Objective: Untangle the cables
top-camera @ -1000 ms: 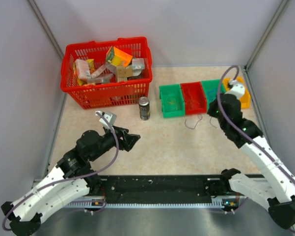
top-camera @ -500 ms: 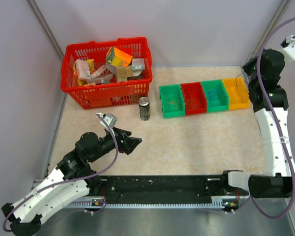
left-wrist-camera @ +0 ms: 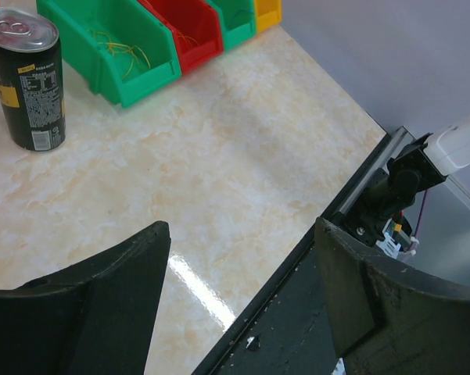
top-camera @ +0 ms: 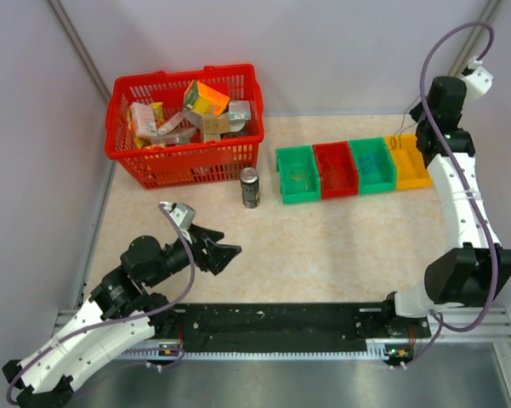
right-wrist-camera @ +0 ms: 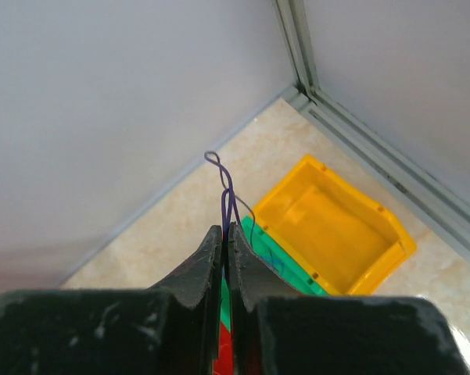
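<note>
My right gripper (right-wrist-camera: 226, 228) is shut on a thin purple cable (right-wrist-camera: 228, 191). The cable's looped end sticks up out of the fingertips. In the top view this gripper (top-camera: 420, 116) is raised above the back right corner, over the yellow bin (top-camera: 412, 163), and a thin strand (top-camera: 398, 138) hangs by it. Thin blue wire (right-wrist-camera: 270, 259) lies in the green bin below. My left gripper (left-wrist-camera: 241, 234) is open and empty, raised over the left-middle of the table (top-camera: 229, 249). Yellow-green wires (left-wrist-camera: 123, 51) lie in the first green bin (left-wrist-camera: 94, 47).
A row of bins stands at the back right: green (top-camera: 298, 174), red (top-camera: 334, 168), green (top-camera: 372, 163), yellow. A black can (top-camera: 250, 187) stands left of them. A red basket (top-camera: 184, 127) of boxes is at the back left. Walls close in on three sides.
My right arm has swung up from the table in front of the bins to the back right corner, taking the purple cable along. My left gripper has drawn back slightly.
</note>
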Available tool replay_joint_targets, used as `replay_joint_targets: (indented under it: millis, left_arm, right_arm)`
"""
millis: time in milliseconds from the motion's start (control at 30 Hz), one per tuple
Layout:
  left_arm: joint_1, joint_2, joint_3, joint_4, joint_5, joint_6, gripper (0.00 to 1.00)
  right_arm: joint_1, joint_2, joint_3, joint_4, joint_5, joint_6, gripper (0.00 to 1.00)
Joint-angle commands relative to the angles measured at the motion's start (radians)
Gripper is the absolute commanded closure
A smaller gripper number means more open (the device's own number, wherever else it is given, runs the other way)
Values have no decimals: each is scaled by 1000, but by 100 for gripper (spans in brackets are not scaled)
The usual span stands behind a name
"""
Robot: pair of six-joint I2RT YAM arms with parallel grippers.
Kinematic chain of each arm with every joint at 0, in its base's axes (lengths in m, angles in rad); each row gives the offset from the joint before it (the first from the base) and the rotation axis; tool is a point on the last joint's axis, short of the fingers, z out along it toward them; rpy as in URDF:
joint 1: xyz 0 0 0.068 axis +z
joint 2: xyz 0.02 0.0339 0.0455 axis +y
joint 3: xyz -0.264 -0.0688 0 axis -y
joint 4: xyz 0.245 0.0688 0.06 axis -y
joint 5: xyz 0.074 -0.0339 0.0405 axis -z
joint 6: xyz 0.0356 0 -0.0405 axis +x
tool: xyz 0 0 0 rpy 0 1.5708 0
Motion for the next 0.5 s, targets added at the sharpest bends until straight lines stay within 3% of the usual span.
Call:
replay_joint_targets:
  millis: [0,233,467]
  left_arm:
    - [2,-25,-2,8,16,15,21]
    - [2,-32,-2,6,18,15,21]
    - [1,-18,-9,20,16,13,21]
  right_arm:
    - [-13,32,-61,92,14,-3,100]
    - [-16,36,31,88,-40,-17,100]
    - [-16,-5,129,86,17,-72,100]
